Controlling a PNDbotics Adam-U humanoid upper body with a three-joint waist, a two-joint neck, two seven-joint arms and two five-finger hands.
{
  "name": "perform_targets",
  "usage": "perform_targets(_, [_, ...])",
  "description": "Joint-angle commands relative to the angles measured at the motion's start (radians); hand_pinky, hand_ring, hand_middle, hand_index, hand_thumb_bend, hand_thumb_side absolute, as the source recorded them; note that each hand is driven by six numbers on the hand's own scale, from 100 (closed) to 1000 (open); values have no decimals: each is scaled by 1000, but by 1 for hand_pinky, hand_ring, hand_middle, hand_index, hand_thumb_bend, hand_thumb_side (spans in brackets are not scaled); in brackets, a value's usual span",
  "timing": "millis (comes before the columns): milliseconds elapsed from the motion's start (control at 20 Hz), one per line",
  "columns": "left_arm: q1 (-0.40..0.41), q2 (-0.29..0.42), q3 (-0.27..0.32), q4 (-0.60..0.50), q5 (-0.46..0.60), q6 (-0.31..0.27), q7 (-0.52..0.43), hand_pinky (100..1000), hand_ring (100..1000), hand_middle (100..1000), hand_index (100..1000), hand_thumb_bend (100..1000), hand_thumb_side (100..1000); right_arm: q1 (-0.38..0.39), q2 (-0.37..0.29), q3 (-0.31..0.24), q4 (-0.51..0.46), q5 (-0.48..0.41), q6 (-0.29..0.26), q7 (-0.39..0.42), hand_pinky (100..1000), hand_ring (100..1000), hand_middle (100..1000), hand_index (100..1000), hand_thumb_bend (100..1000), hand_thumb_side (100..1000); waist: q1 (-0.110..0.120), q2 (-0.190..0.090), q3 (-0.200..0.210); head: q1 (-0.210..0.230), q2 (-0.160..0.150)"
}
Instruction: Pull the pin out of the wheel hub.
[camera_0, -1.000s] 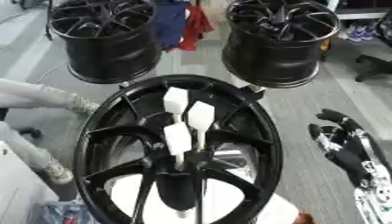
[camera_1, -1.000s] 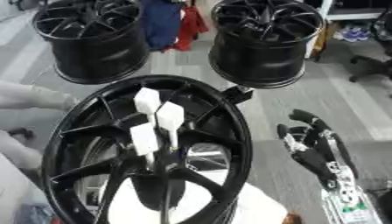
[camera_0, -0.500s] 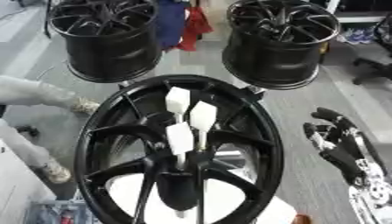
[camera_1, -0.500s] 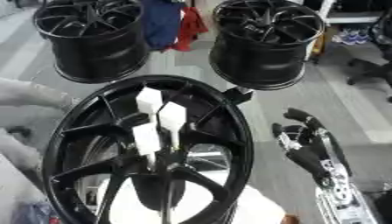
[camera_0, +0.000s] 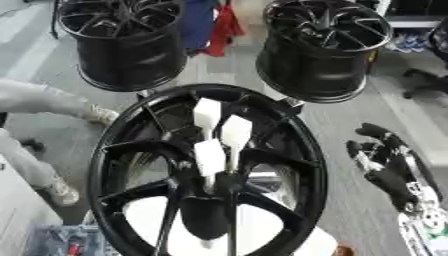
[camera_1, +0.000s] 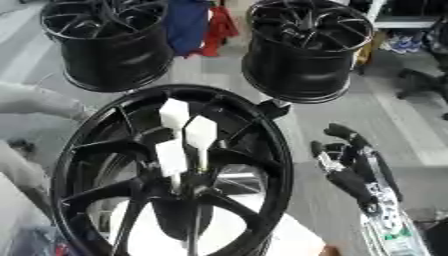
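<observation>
Grey floor; white pins (camera_0: 222, 135) in wheel hub (camera_0: 207, 172); right hand (camera_0: 385, 167) open alongside

No lettering, label, brand or number can be read anywhere.

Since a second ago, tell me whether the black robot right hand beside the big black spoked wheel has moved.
Yes, slightly: the right hand edged left toward the wheel's rim.
</observation>
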Motion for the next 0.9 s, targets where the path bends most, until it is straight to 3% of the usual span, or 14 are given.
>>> perform_targets(50, [11,-59,-36,-98,53,42,54,587,600,684,806,139,515,-9,-10,-2,-17,-2,-2,3,631,645,769,827,361,278,4,-6,1,-1,-2])
perform_targets(250, [33,-138,-95,-163,119,84,120,586,596,681,806,141,523,-8,-13,-3,-18,-1,-2,2,631,644,770,828,362,273,6,-6,2,-2,-2])
perform_targets(650, [31,-153,-185,-159,192,79,252,587,595,681,807,153,532,-11,-13,-1,-20,-2,-2,5,630,644,770,828,363,265,3,-3,4,-2,5])
perform_targets(900, [29,-158,-214,-159,187,73,264,585,591,680,807,153,539,-12,-13,-1,-22,-2,-2,6,630,644,770,828,364,260,2,0,4,-6,6])
